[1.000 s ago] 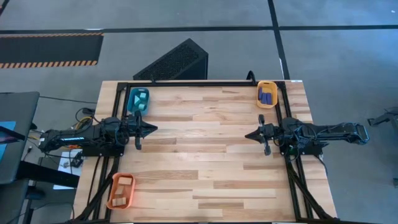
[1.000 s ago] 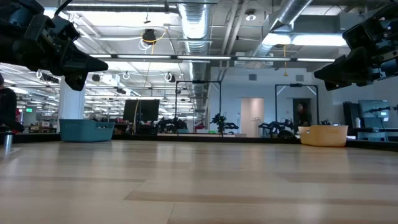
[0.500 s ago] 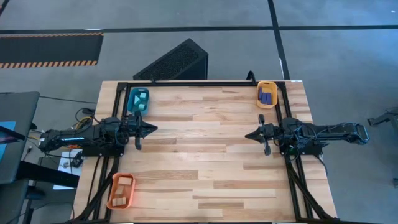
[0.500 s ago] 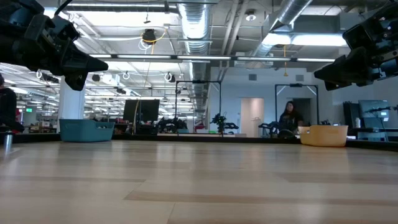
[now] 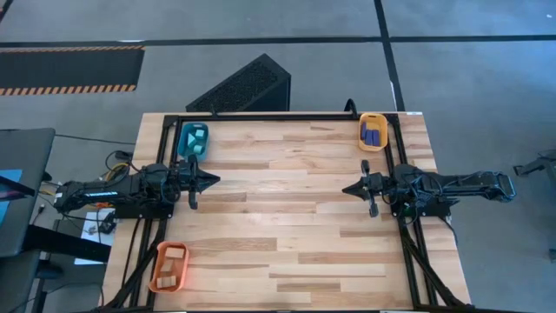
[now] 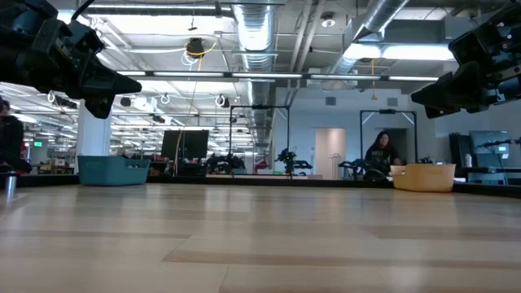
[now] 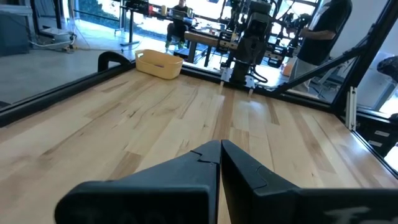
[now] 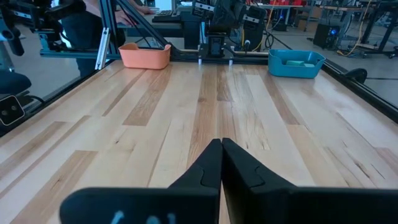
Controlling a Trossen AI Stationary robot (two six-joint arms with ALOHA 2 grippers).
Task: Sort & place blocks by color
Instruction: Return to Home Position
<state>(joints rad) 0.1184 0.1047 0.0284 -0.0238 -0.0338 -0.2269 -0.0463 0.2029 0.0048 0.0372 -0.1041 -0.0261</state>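
Two arms, jaws shut; three trays hold the blocks.
Over the worktop (image 5: 287, 226) the left arm (image 5: 113, 191) and right arm (image 5: 452, 185) point their jaws at each other, well apart. Both pairs are pressed together and hold nothing. Light cyan blocks (image 5: 196, 136) lie in the teal tray (image 5: 181, 143) just beside the left jaws. Tan blocks (image 5: 174, 254) lie in the orange tray (image 5: 165, 285), farther from them. Dark blue blocks (image 5: 373, 135) lie in the yellow-orange tray (image 5: 362, 130) near the right jaws. The blocks are few in each tray.

3 trays (image 6: 114, 172), 2 grippers (image 5: 215, 180), 1 tbl (image 5: 295, 230)
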